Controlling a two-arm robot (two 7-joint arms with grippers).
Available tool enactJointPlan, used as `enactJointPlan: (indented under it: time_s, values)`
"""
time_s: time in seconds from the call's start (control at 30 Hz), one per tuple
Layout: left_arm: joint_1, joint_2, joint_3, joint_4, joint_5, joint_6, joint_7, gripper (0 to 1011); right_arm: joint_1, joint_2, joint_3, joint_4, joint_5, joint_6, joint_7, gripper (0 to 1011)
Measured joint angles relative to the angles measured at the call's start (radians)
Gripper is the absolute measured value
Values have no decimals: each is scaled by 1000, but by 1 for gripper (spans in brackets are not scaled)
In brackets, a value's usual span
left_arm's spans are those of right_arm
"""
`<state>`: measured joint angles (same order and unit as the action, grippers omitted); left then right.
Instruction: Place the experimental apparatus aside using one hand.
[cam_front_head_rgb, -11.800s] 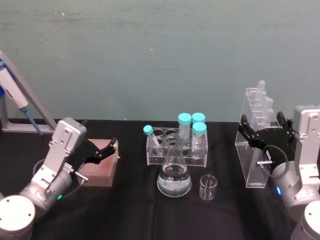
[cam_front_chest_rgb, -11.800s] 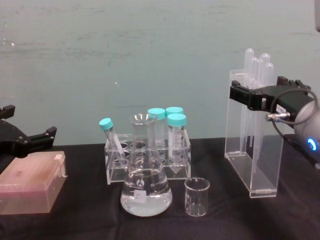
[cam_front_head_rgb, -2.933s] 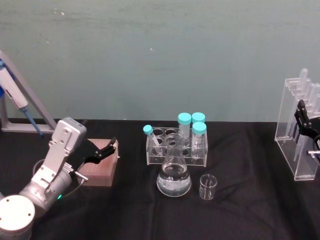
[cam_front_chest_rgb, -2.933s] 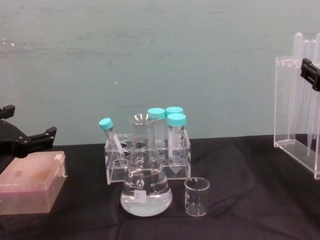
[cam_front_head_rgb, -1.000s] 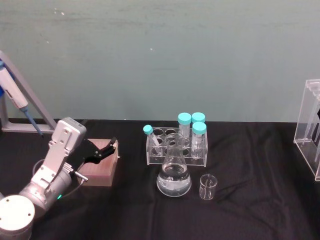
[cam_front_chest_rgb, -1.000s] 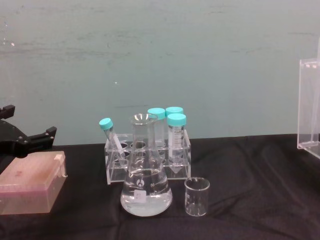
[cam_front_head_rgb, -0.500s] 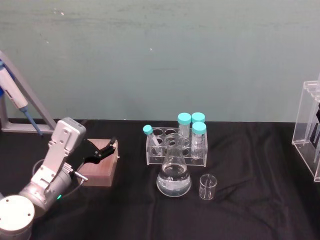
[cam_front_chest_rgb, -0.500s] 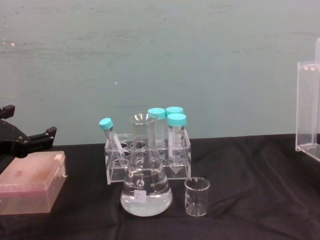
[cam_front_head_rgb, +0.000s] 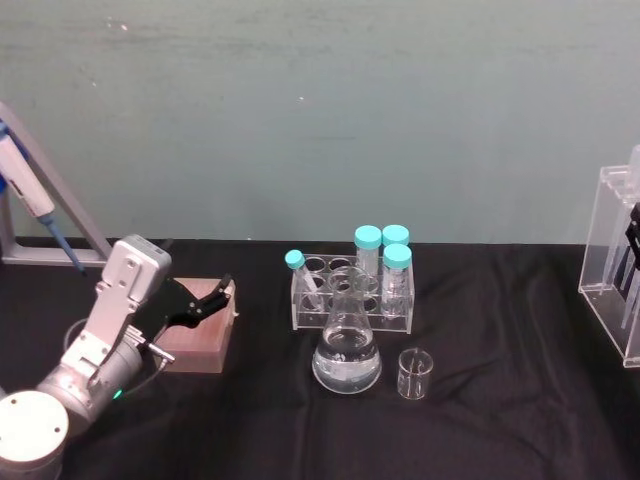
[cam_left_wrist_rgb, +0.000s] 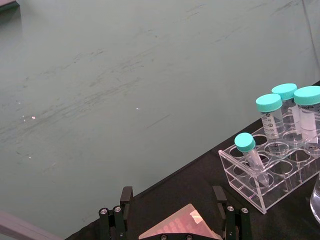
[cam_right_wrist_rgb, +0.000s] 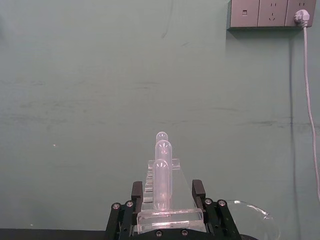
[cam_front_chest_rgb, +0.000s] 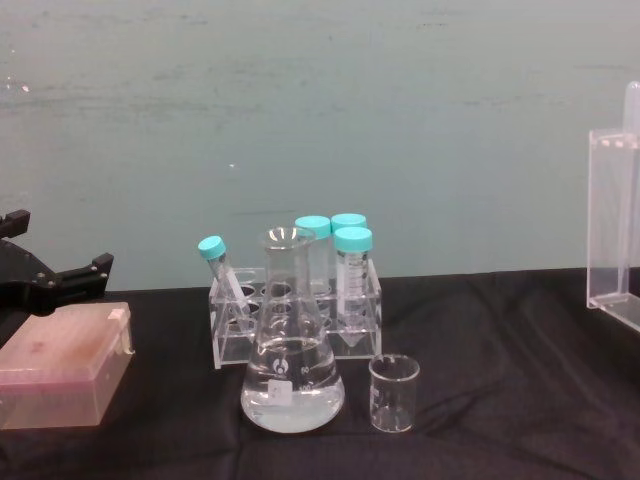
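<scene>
The pipette stand (cam_front_head_rgb: 608, 255) has moved from just right of the middle out to the far right edge of the bench (cam_front_head_rgb: 500, 330) and has crept a little back inward in the last second. The right claw (cam_right_wrist_rgb: 168, 187) is closed on the stand's top, one finger on each side, with the pipettes upright between them. Whether the base rests on the bench yet cannot be told.

That looks like the first item nearly done. The flask (cam_front_head_rgb: 347, 355) and the small beaker (cam_front_head_rgb: 414, 374) are untouched at the centre, just in front of the tube rack (cam_front_head_rgb: 350, 300) — both are left to shift.

The left claw (cam_left_wrist_rgb: 172, 200) sits parked with fingers apart over the pink box (cam_front_head_rgb: 200, 325).
</scene>
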<state>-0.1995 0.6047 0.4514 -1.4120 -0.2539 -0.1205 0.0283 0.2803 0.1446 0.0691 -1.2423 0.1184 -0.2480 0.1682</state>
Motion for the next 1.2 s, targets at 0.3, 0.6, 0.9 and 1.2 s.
enactJointPlan:
  time_s: [0.3, 0.6, 0.9, 1.2]
  values:
    - [0, 0, 0, 0, 0, 0, 0, 1000, -2, -1, -3, 6, -5, -2, -4, 614]
    - [0, 0, 0, 0, 0, 0, 0, 1000, -3, 0, -2, 12, -5, -3, -5, 614]
    - [0, 0, 0, 0, 0, 0, 0, 1000, -4, 3, 0, 15, -5, -4, -5, 614]
    - [0, 0, 0, 0, 0, 0, 0, 1000, -13, 6, 1, 3, -5, 9, -4, 614]
